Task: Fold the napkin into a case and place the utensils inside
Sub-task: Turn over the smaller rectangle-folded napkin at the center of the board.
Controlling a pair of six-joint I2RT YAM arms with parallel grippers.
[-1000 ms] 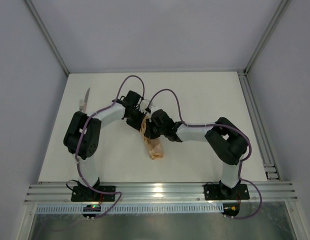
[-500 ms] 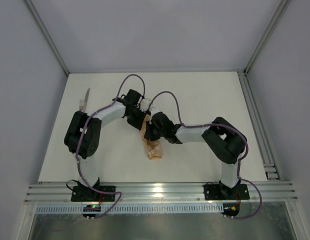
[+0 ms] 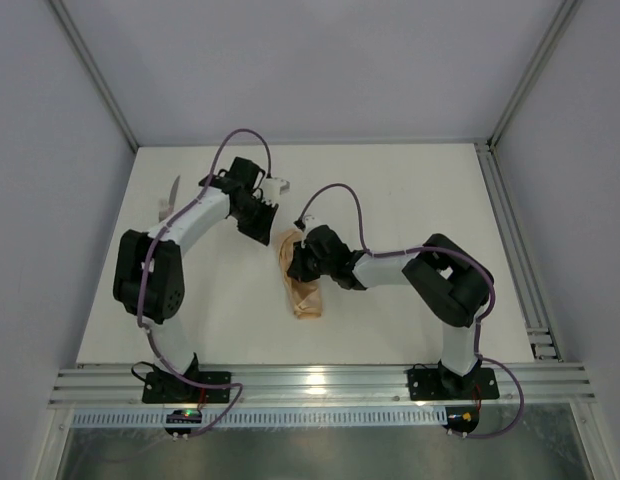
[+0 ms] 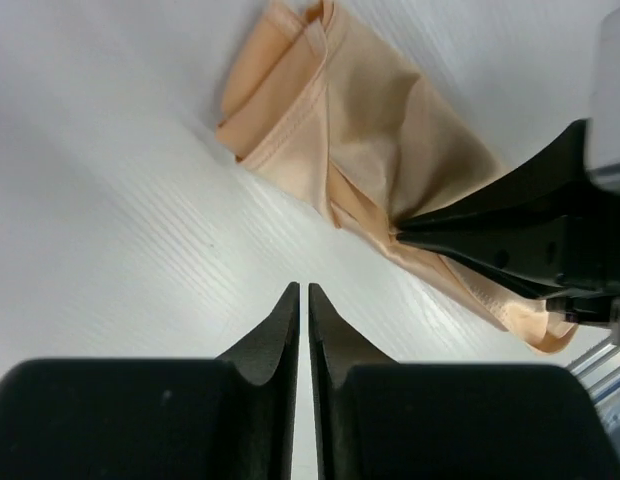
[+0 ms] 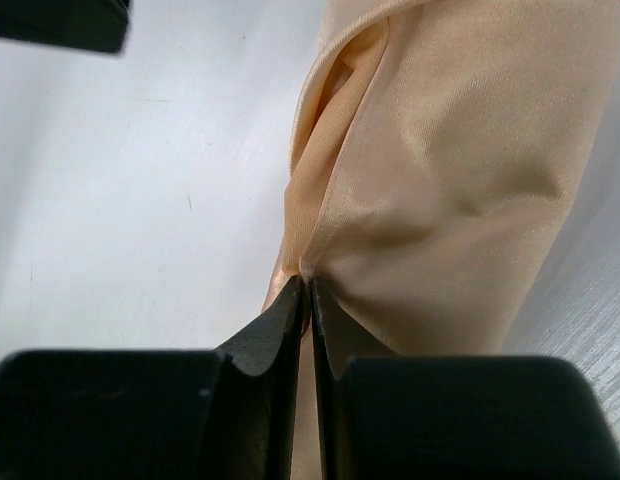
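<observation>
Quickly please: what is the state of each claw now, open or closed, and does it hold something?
Left claw: closed, holding nothing.
Right claw: closed, pinching an edge of the folded napkin.

Soft, even light is flooding the white matte worktop [image 3: 410,200], glare glinting off the ribbed metal rail [image 3: 320,378] at six o'clock. The black left hand [image 4: 300,295] and black right hand [image 5: 308,288] are blurring up close; the peach-orange cloth pouch [image 5: 460,150] is carrying gentle fold shadows.
</observation>
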